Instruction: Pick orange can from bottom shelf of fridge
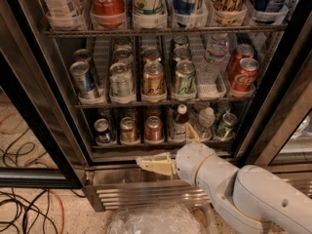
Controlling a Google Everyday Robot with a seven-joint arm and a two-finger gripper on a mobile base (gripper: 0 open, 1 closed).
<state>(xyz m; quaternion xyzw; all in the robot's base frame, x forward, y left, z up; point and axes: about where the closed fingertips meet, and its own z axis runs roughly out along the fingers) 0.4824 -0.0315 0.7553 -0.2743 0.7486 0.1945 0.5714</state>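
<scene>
The fridge (30,97) stands open with wire racks of drinks. On the bottom shelf (115,146) a blue can (103,131) stands at the left, the dull orange can (128,130) beside it, and a redder can (153,128) to its right. My gripper (164,144) is open just in front of the shelf's front edge, below and right of the orange can and not touching it. One pale finger (156,165) points left; the other (192,133) points up in front of a small bottle (180,123).
A middle rack holds rows of cans, with Coca-Cola cans (243,74) at its right. The steel base with a slotted grille (141,195) lies under my arm. Crumpled clear plastic (151,221) lies at the bottom. Cables (24,213) trail on the floor at the left.
</scene>
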